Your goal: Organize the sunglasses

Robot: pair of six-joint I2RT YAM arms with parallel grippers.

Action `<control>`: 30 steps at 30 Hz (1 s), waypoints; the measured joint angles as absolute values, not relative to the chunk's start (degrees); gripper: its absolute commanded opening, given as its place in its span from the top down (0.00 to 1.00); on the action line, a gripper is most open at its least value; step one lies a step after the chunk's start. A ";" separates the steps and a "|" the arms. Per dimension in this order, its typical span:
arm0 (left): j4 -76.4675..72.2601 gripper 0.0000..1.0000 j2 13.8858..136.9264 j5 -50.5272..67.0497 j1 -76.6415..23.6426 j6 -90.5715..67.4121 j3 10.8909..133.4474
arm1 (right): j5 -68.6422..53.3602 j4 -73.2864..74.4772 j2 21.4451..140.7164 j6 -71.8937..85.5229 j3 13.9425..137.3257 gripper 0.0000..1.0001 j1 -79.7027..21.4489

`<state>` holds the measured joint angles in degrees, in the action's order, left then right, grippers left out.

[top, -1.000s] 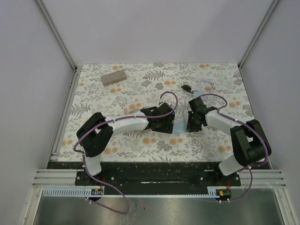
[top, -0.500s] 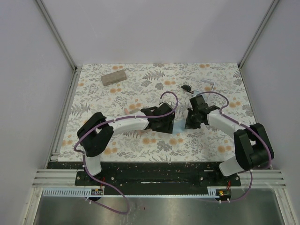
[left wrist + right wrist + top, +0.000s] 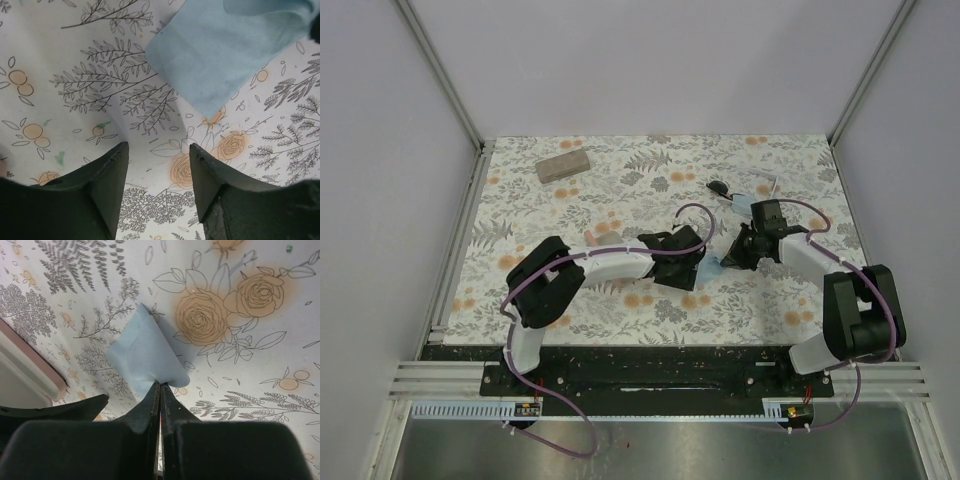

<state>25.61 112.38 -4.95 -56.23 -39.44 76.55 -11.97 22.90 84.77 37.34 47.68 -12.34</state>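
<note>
Table (image 3: pixel 520 300) is boxed in by white walls on the left, right and far sides, with the arm-base rail on the near side. Most of the free floral surface lies left of the left pincer (image 3: pixel 157 149). A pink-edged case sits there, and a tan case well apart in the far-left corner. Right pincer (image 3: pixel 160 390) has its jaws fully together, pinching one corner of a light blue cloth (image 3: pixel 144 357); can't tell if the cloth's far end touches the table. Left pincer's jaws are partly apart with nothing between them, over bare table, same cloth just ahead and to its right. Pink case edge (image 3: pixel 30 365) is left of the right pincer. Black sunglasses (image 3: pixel 719 187) lie beyond the right pincer toward the far wall, white-framed pair (image 3: pixel 767 183) near them on the right. Neither pair is touched.
</note>
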 measured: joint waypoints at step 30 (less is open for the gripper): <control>27.33 0.54 118.32 -10.37 -62.65 -17.39 85.34 | -23.75 16.05 90.08 41.06 45.28 1.00 -8.08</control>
<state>27.33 118.32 -10.37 -62.65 -17.39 85.34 -23.75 16.05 90.08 41.06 45.28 -8.08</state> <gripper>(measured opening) 0.459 0.028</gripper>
